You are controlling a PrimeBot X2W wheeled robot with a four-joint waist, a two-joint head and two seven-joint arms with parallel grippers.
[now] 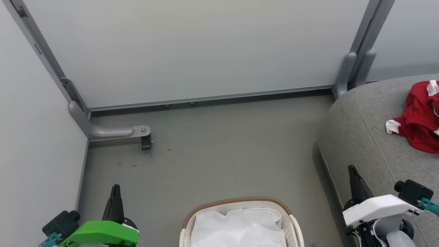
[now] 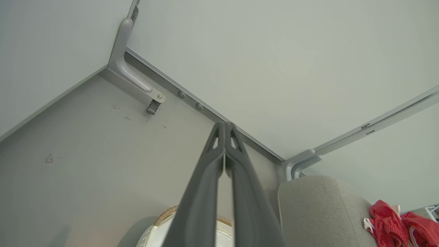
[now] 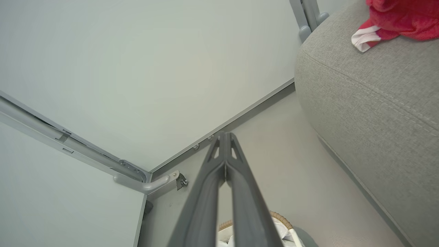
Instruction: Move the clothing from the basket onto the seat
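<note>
We hold both tools low and idle, one on each side of the basket [image 1: 240, 200]. The left tool [image 1: 116, 192] has its two dark fingers pressed flat together with nothing between them, and the right tool [image 1: 355, 180] is likewise closed and carries nothing, as each wrist view confirms. The clothing [image 1: 420, 120] lies in a red, white-cuffed heap on the seat [image 1: 363, 137], well to our right and apart from the basket. The basket stands on the floor [image 1: 223, 154] just in front of us. In the part we can see, it shows just its white liner [image 1: 240, 226] and no red fabric.

We judge the transfer to be at or near its end, so the step in hand is a check rather than a carry. The near half of the basket is cut off at the bottom of the head view, so we cannot tell whether a garment is tucked there. The next move calls for tipping our view down over the basket. If red shows, one tool must open, reach down past the woven rim and pinch the garment alone, leaving the liner in place.
</note>
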